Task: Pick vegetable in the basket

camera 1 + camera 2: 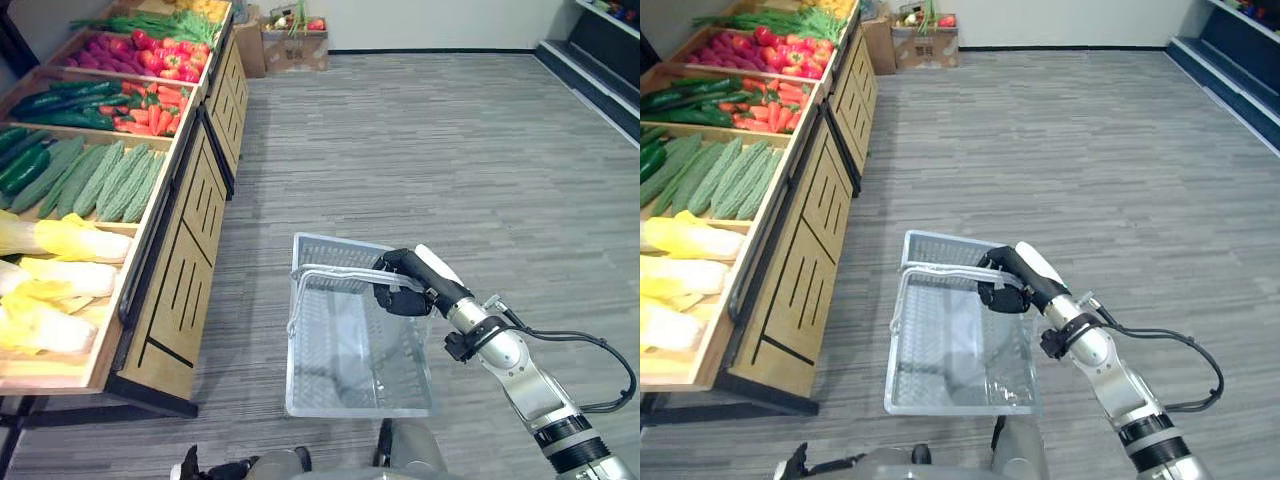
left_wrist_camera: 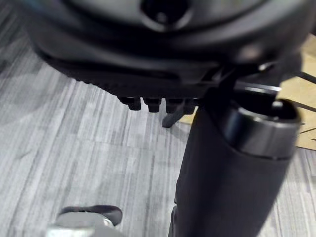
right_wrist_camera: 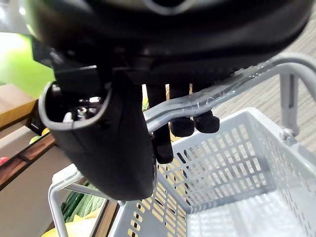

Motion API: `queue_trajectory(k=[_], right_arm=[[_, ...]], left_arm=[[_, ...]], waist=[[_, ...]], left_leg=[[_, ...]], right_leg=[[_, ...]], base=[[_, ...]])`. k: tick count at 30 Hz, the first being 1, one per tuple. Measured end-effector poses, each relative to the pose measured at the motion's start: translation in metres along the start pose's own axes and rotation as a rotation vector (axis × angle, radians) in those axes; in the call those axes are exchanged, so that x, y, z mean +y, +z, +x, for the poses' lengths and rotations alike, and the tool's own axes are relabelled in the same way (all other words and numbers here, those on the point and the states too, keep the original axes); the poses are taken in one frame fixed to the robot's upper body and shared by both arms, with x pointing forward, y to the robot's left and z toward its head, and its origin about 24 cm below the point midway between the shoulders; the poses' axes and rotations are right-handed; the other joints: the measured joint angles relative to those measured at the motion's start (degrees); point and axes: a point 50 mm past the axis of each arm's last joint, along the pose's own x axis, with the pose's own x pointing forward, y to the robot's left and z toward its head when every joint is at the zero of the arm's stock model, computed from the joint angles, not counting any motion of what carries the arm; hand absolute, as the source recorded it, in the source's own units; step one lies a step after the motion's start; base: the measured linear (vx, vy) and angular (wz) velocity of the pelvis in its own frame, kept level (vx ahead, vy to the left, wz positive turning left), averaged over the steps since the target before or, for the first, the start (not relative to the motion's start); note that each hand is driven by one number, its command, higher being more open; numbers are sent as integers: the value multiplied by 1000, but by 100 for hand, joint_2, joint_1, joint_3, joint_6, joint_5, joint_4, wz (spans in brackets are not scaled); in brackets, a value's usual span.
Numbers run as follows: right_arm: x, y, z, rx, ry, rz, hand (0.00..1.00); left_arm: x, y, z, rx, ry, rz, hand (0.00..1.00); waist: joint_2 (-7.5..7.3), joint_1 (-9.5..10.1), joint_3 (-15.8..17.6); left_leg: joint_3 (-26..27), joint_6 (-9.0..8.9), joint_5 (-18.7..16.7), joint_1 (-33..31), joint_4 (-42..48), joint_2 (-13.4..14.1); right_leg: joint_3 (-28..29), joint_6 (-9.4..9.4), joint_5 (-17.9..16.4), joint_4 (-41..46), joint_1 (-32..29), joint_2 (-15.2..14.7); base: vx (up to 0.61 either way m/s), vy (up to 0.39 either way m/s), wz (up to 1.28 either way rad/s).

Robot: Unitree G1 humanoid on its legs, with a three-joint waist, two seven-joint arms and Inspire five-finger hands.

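An empty pale grey plastic basket point(image 1: 360, 408) hangs well above the floor beside the wooden produce stand point(image 1: 185, 250). My right hand point(image 1: 405, 285) is shut on its handle point(image 1: 335, 272); in the right wrist view the fingers point(image 3: 182, 123) curl over the handle bar point(image 3: 222, 91). On the stand lie bitter gourds point(image 1: 110, 180), cucumbers point(image 1: 20, 165), carrots point(image 1: 150, 108), red peppers point(image 1: 165, 55) and napa cabbages point(image 1: 60, 240). My left hand point(image 2: 232, 173) hangs low over the floor, fingers relaxed, holding nothing.
The stand runs along the left side, its front edge close to the basket. A cardboard box point(image 1: 295, 40) sits by the back wall. Dark shelving point(image 1: 600, 60) lines the far right. Grey plank floor lies between.
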Motion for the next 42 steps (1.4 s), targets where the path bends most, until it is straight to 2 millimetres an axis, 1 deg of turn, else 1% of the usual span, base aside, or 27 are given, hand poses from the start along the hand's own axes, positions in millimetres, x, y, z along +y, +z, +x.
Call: queue_trajectory(k=[1, 2, 3, 4, 5, 7, 9, 11, 12, 13, 14, 17, 19, 22, 24, 25, 27, 29, 30, 34, 35, 36, 38, 39, 40, 41, 42], right_arm=[[0, 0, 0, -1, -9, 5, 0], [1, 1, 1, -3, -11, 14, 0], [2, 2, 1, -6, -12, 20, 0], [2, 2, 2, -10, -18, 25, 0], [2, 1, 0, -3, -20, 25, 0], [-5, -3, -3, 15, -47, 20, 0], [-10, -6, -4, 33, -57, 11, 0], [-15, -8, -5, 43, -59, -3, 0], [-17, -9, -6, 49, -58, -8, 0], [-16, -9, -6, 51, -47, -7, 0], [-14, -9, -6, 51, -39, -6, 0], [-10, -7, -4, 43, -13, 7, 0], [-9, -7, -4, 42, 3, 16, 0], [-8, -6, -3, 35, 17, 19, 0], [-6, -6, -3, 34, 30, 20, 0], [-6, -6, -3, 37, 34, 17, 0], [-7, -8, -6, 46, 34, 14, 0], [-8, -12, -10, 59, 34, 9, 0], [-4, -13, -11, 66, 34, 22, 0], [-2, -11, -11, 42, 47, 7, 0], [-2, -11, -11, 38, 47, 6, 0], [-2, -11, -10, 30, 43, 8, 0], [1, -13, -13, 40, 34, 18, 0], [3, -16, -16, 53, 32, 22, 0], [3, -17, -16, 59, 31, 20, 0], [3, -19, -16, 66, 16, 16, 0], [4, -22, -17, 81, 9, 8, 0]], left_arm=[[0, 1, 0, -5, 4, -13, 100], [3, -1, 0, 5, 16, -25, 100], [6, -4, -1, 13, 25, -30, 100], [9, -5, 0, 22, 34, -33, 100], [6, -9, -1, 39, 31, -43, 100], [-2, -11, -3, 52, 14, -51, 100], [1, -13, -3, 55, 27, -60, 100], [3, -20, -5, 86, 41, -71, 100], [2, -23, -6, 88, 41, -79, 100], [1, -24, -8, 78, 48, -99, 100], [1, -26, -9, 75, 53, -103, 100], [-2, -27, -12, 57, 47, -119, 100], [-2, -27, -12, 55, 45, -116, 100], [-1, -30, -13, 74, 46, -112, 100], [-2, -33, -13, 95, 44, -108, 100], [-1, -33, -13, 104, 44, -105, 100], [-2, -34, -14, 109, 43, -102, 100], [-5, -37, -16, 116, 26, -82, 100], [-5, -35, -14, 117, 25, -76, 100], [-7, -25, -12, 80, 23, -90, 100], [-6, -25, -12, 78, 26, -90, 100], [-5, -24, -11, 78, 30, -81, 100], [0, -23, -10, 72, 34, -52, 100], [5, -21, -8, 67, 44, -42, 100], [6, -19, -7, 63, 46, -39, 100], [4, -15, -7, 44, 39, -33, 100], [4, -9, -6, 22, 37, -29, 100]], waist=[[-69, 38, -23], [-128, 51, -39], [-209, 57, -64], [-295, 82, -33], [-173, 110, -37], [226, 137, -63], [219, 126, -43], [203, 134, -52], [216, 151, -46], [249, 214, -27], [260, 253, -25], [198, 294, 23], [159, 294, 48], [107, 317, 82], [73, 302, 103], [51, 251, 115], [62, 182, 107], [206, 149, 7], [95, 179, -17], [-72, 354, -34], [-80, 364, -55], [-114, 384, -136], [-243, 385, -245], [-351, 371, -330], [-387, 357, -354], [-429, 323, -370], [-403, 289, -362]], left_leg=[[-113, -221, -150, 95, 8, 120], [-142, -379, -266, 161, 20, 142], [-188, -490, -384, 205, 49, 140], [-273, -662, -590, 308, 158, 163], [-332, -743, -727, 318, 255, 324], [-395, -768, -778, 322, 381, 906], [-441, -863, -571, 288, 710, 1065], [-571, -815, -419, 14, 1677, 1131], [-591, -679, -106, -324, 2583, 1198], [-637, -620, 588, -701, 3426, 1287], [-699, -623, 1002, -830, 3767, 1306], [-527, -559, 205, -1418, 4825, 1092], [-93, -498, -159, -1600, 4516, 944], [852, -387, -439, -1669, 3074, 776], [1701, -189, -321, -1671, 1934, 720], [2277, -94, -67, -1669, 1261, 686], [2681, -115, 311, -1673, 654, 655], [2807, -52, 1046, -1659, 65, 707], [2878, 298, 1191, -1646, 118, 520], [2915, 669, 382, -1674, 846, 191], [2896, 637, 207, -1671, 969, 199], [2834, 499, -67, -1641, 1039, 164], [2665, 449, -151, -1458, 804, -45], [2499, 484, -181, -1320, 667, -209], [2394, 505, -200, -1243, 606, -273], [2136, 521, -231, -1061, 499, -424], [1866, 523, -231, -762, 337, -530]], right_leg=[[205, 204, 481, -1358, 89, 59], [319, 305, 771, -1969, 160, 44], [384, 336, 864, -2208, 176, -3], [393, 366, 1388, -2223, 239, -53], [308, 280, 1719, -2045, 247, 79], [-22, -13, 1443, -1726, 239, 550], [-137, -185, 1077, -1275, 222, 637], [-209, -272, 635, -870, 307, 683], [-201, -357, 485, -858, 464, 778], [-144, -433, 422, -990, 735, 924], [-99, -466, 401, -1102, 888, 998], [21, -659, 319, -1465, 1486, 1077], [38, -713, 284, -1706, 1809, 1078], [27, -702, 225, -2069, 2261, 1063], [-140, -547, 120, -2194, 2528, 950], [-342, -407, -5, -2301, 2764, 833], [-615, -216, -170, -2370, 3012, 722], [-839, 39, -425, -2370, 3195, 703], [-963, 213, -577, -2317, 3274, 494], [-1209, 623, -258, -2322, 3623, 84], [-1225, 654, -216, -2246, 3653, 66], [-1242, 663, -207, -1881, 3572, -5], [-1236, 774, -139, -478, 3054, -335], [-1119, 846, 210, 669, 2597, -614], [-1006, 734, 519, 1251, 2342, -734], [-860, 386, 683, 2459, 1849, -949], [-759, 143, 496, 3229, 1496, -1003]], base=[[504, -392, 64], [435, -377, 52], [355, -343, 36], [360, -376, 32], [418, -440, 36], [437, -427, 24], [441, -385, 13], [310, -294, 5], [268, -260, -20], [327, -292, -31], [296, -165, -43], [276, -82, -25], [282, -24, -7], [293, 33, 7], [390, 118, 39], [431, 153, 66], [365, 135, 78], [408, 165, 71], [555, 233, 45], [427, 155, 29], [435, 184, 29], [357, 199, 33], [351, 225, 50], [271, 180, 60], [329, 184, 89], [359, 133, 104], [367, 102, 111]])
